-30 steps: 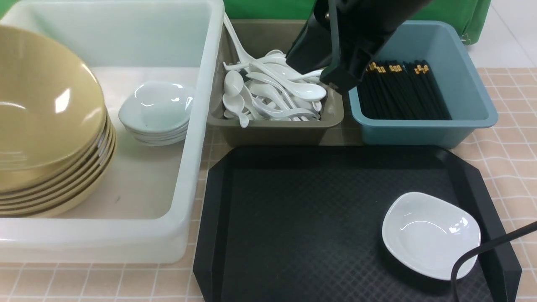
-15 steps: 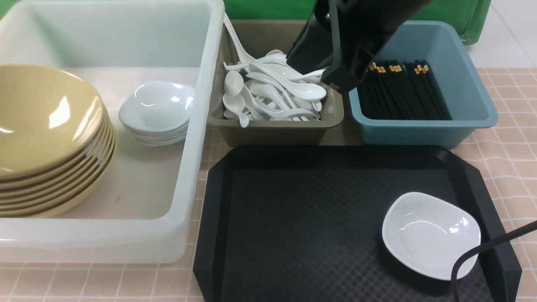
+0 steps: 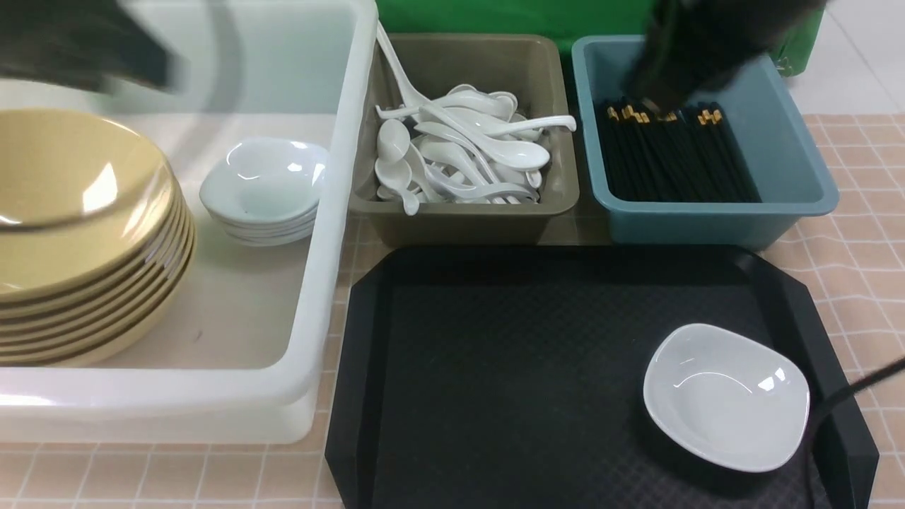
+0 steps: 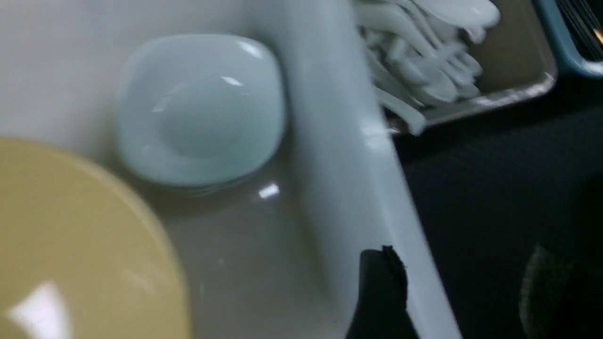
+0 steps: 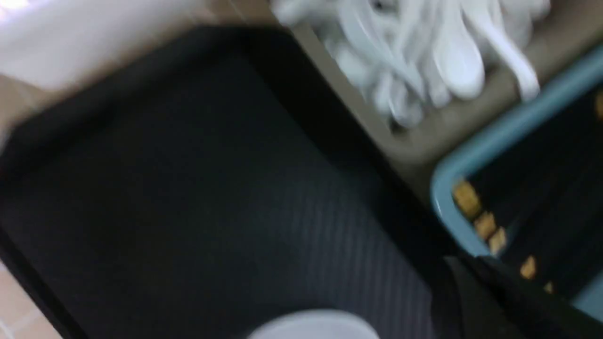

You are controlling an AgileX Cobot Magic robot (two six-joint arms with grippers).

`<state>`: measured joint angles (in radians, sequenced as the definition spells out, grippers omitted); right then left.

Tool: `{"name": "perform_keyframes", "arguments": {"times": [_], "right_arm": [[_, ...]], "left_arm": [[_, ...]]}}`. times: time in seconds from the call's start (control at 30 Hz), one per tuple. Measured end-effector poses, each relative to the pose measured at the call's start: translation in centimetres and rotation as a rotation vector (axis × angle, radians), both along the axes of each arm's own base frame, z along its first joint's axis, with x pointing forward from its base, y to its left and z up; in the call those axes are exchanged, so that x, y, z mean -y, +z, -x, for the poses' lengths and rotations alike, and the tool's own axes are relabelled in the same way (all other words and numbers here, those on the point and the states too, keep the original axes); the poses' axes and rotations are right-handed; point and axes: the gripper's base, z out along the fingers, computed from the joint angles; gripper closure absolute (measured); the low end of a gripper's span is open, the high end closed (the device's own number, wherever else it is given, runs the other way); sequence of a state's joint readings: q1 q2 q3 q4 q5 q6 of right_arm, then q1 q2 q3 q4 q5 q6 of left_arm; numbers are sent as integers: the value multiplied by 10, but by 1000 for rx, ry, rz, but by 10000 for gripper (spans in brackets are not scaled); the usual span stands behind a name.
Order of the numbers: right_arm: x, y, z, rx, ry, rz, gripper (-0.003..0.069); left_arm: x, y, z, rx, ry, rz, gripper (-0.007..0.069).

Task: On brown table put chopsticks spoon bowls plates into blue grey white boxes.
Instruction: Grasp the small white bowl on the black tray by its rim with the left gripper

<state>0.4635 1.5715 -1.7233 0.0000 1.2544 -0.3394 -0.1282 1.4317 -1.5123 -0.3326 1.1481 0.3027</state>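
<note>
A stack of yellow bowls (image 3: 78, 233) and a stack of small white dishes (image 3: 265, 187) sit in the white box (image 3: 332, 233). White spoons (image 3: 459, 159) fill the grey box (image 3: 463, 223). Black chopsticks (image 3: 672, 155) lie in the blue box (image 3: 792, 177). One white dish (image 3: 725, 396) lies on the black tray (image 3: 509, 367) at its near right. My left gripper (image 4: 461, 292) is open and empty above the white box. In the front view it is a blur (image 3: 106, 56) at the far left. My right gripper (image 3: 657, 85) is blurred above the blue box's far end. Its jaws are unclear.
The three boxes stand side by side along the far side of the tiled brown table (image 3: 862, 240), with the tray in front of the grey and blue ones. A black cable (image 3: 848, 396) crosses the tray's near right corner.
The top yellow bowl settled onto the stack. My left arm rose into view over the white box. My right arm swung from above the spoons to above the blue box.
</note>
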Motion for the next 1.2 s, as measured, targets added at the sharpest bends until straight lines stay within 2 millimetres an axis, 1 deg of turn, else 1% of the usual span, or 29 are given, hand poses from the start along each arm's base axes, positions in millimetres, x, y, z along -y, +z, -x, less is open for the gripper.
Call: {"name": "perform_keyframes", "arguments": {"times": [0.03, 0.07, 0.1, 0.17, 0.2, 0.23, 0.27, 0.3, 0.33, 0.37, 0.4, 0.43, 0.5, 0.53, 0.57, 0.6, 0.63, 0.67, 0.7, 0.8, 0.9, 0.97, 1.1, 1.17, 1.2], "right_arm": [[4, -2, 1, -6, -15, 9, 612], [10, -5, 4, -17, -43, 16, 612], [20, -13, 9, -45, -84, 26, 611], [30, -18, 19, -64, -125, 28, 610], [34, -19, 26, -69, -136, 30, 611], [40, -20, 33, -74, -156, 25, 611], [43, -20, 40, -74, -164, 23, 611], [46, -19, 46, -69, -168, 20, 611], [49, -21, 53, -71, -185, 19, 611], [51, -19, 56, -67, -188, 15, 611], [57, -20, 67, -60, -202, 18, 611], [60, -21, 74, -57, -213, 19, 611], [67, -24, 85, -54, -231, 29, 610], [71, -25, 92, -49, -239, 28, 610], [71, -27, 92, -53, -239, 31, 610], [75, -30, 102, -48, -241, 31, 610], [76, -31, 105, -47, -242, 31, 610], [77, -31, 107, -43, -241, 29, 610], [79, -34, 112, -42, -241, 29, 610], [81, -36, 116, -33, -243, 28, 610], [82, -36, 116, -21, -242, 26, 610], [81, -36, 115, -7, -239, 22, 610], [80, -34, 113, 21, -236, 7, 610], [80, -34, 113, 23, -235, 7, 610], [80, -34, 113, 23, -235, 7, 610]], "left_arm": [[9, -4, -3, -7, -27, -8, 302], [26, -13, -8, -19, -79, -26, 319], [56, -31, -15, -41, -166, -54, 340], [99, -56, -24, -61, -275, -88, 354], [115, -65, -27, -66, -312, -98, 353], [139, -76, -29, -76, -365, -106, 349], [157, -88, -30, -94, -405, -115, 345], [168, -93, -31, -97, -426, -116, 343], [191, -108, -30, -121, -472, -125, 330], [191, -107, -31, -117, -472, -122, 327], [217, -126, -30, -149, -518, -124, 285], [227, -134, -30, -154, -534, -122, 267], [250, -154, -31, -166, -561, -115, 195], [258, -164, -31, -171, -568, -110, 169], [260, -166, -31, -173, -569, -110, 158], [271, -182, -33, -170, -570, -99, 110], [274, -189, -35, -175, -566, -94, 94], [275, -190, -35, -170, -564, -90, 90], [280, -202, -39, -170, -549, -74, 71], [286, -213, -42, -171, -523, -35, 59], [293, -219, -44, -161, -501, 22, 59], [299, -222, -41, -142, -519, 31, 59], [314, -232, -29, -134, -562, 33, 67], [319, -237, -26, -132, -573, 32, 96], [321, -236, -25, -124, -577, 34, 122]]}}
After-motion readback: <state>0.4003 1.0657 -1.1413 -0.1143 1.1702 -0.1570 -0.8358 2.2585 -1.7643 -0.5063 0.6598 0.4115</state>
